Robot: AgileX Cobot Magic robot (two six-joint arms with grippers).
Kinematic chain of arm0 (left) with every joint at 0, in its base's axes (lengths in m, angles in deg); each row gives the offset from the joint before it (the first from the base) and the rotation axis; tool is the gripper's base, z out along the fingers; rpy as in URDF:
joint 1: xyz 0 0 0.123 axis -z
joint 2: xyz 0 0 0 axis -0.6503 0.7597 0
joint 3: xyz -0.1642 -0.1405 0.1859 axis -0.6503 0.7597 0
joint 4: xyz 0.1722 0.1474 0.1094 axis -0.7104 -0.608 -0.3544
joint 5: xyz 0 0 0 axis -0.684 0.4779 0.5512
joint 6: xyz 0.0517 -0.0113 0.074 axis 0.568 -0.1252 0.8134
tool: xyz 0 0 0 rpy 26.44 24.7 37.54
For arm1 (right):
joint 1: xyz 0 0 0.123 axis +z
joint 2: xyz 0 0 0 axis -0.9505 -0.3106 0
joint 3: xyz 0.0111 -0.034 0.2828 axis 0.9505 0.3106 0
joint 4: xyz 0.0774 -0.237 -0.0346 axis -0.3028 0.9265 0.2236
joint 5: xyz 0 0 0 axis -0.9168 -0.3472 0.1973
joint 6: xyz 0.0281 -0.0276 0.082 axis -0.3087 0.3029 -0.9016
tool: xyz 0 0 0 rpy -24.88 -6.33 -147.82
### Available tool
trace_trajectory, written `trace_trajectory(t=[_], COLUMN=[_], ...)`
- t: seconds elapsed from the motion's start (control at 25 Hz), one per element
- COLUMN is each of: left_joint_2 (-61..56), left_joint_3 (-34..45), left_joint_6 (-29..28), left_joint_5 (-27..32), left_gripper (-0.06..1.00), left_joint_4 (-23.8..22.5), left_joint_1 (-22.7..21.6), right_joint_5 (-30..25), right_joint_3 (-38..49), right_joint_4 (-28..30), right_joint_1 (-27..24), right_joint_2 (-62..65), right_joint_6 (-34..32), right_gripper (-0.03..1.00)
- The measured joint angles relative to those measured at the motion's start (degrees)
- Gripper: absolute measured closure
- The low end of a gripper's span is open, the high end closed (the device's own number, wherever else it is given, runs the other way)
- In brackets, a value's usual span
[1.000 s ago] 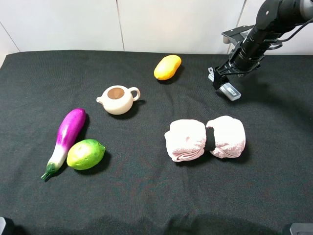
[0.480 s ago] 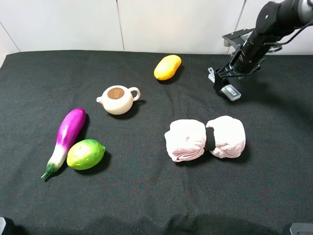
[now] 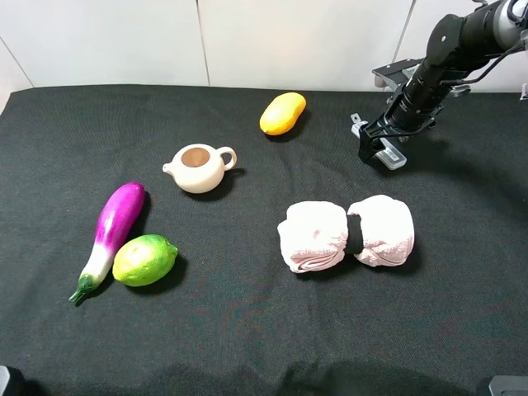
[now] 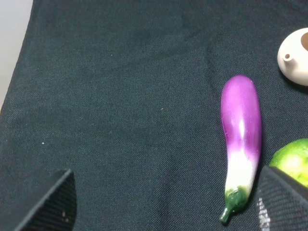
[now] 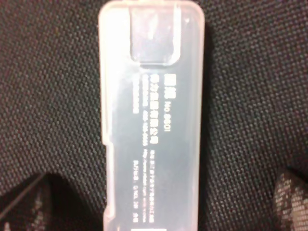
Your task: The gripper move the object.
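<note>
My right gripper [image 3: 375, 145] hangs low over the black cloth at the back right, jaws open. Under it lies a small translucent white plastic case [image 3: 393, 157] with printed text. In the right wrist view the case [image 5: 151, 120] lies flat on the cloth between the spread fingertips of the right gripper [image 5: 159, 207], which do not touch it. In the left wrist view my left gripper [image 4: 168, 211] is open with nothing between its fingers. It hovers over bare cloth beside the eggplant [image 4: 240, 139].
A yellow mango [image 3: 282, 113] lies at the back. A cream teapot [image 3: 198, 167] stands left of centre. A purple eggplant [image 3: 115, 221] and a green lime [image 3: 144, 260] lie front left. A pink rolled towel lies right of centre.
The right arm has sunk lower over the plastic case, its jaws staying open. Nothing else has moved.
</note>
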Motion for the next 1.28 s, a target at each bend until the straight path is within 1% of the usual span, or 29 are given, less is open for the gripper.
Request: trace_trajectory(t=[0.56, 0.84, 1.28], left_joint_2=[0.0, 0.0, 0.0], left_joint_3=[0.0, 0.0, 0.0], left_joint_6=[0.0, 0.0, 0.0], left_joint_5=[0.0, 0.0, 0.0], left_gripper=[0.15, 0.15, 0.15], left_joint_4=[0.0, 0.0, 0.0], left_joint_1=[0.0, 0.0, 0.0], right_joint_5=[0.1, -2.3, -2.6], right_joint_3=[-0.2, -2.9, -2.8], right_joint_4=[0.0, 0.5, 0.8], right_joint_1=[0.0, 0.0, 0.0], right_joint_2=[0.0, -0.5, -0.5], right_joint_6=[0.0, 0.0, 0.0], right_gripper=[0.27, 0.27, 0.27])
